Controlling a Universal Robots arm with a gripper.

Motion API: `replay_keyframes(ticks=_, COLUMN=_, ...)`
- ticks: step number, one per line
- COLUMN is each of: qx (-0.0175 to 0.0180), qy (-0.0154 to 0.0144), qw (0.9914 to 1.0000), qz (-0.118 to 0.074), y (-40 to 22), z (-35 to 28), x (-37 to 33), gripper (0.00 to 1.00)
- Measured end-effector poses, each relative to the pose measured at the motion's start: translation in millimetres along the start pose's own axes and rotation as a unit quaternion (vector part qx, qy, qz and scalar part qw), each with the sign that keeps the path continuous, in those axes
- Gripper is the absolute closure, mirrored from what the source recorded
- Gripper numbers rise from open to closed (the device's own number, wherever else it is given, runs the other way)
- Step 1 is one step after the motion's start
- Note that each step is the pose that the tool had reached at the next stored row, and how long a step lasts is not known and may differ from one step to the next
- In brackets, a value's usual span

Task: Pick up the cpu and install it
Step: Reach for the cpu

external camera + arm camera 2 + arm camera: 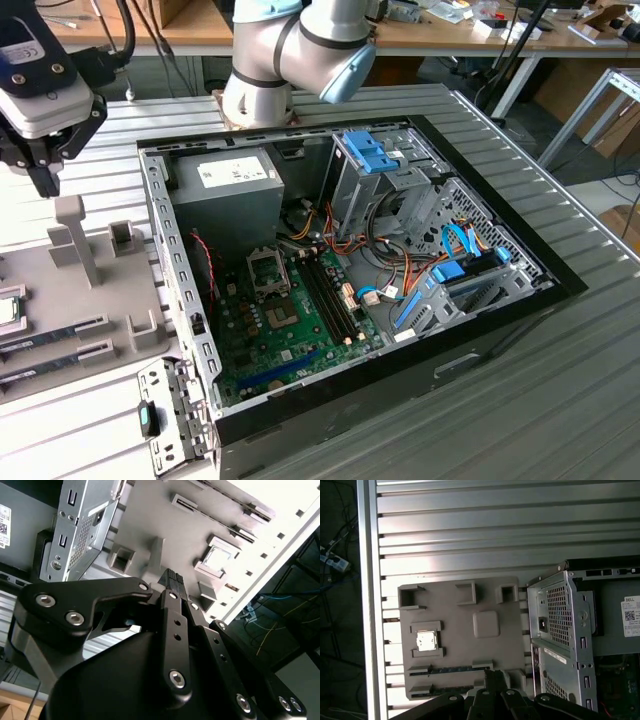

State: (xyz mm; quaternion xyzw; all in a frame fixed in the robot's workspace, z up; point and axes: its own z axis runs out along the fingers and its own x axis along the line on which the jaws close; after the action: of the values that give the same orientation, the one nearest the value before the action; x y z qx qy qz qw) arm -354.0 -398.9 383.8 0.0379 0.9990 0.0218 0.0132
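Above the grey parts tray [465, 655], the gripper [172, 577] hangs with fingers [168, 582] pressed together, holding nothing. The cpu [426, 640] lies in its square nest on that tray, apart from the gripper, beside the open computer case [450, 360].

Beneath the fingers [495, 677] a grey fixture plate [490, 600] lies on the ribbed metal worktop [495, 525], its upright post nearest them. Farther off, beside the plate, sits the open computer case [400, 250], green motherboard [290, 320] inside.

Arm [290, 50] reaches toward exterior view's left; pincer [171, 576] points down, closed, empty.
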Motion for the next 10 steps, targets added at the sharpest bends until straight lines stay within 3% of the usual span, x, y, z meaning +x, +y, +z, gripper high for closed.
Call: replay_keyframes(ticks=10, qx=0.0001, qy=0.0001, qw=1.0, qz=0.0, y=-0.6, z=1.8, x=7.0, gripper=0.89)
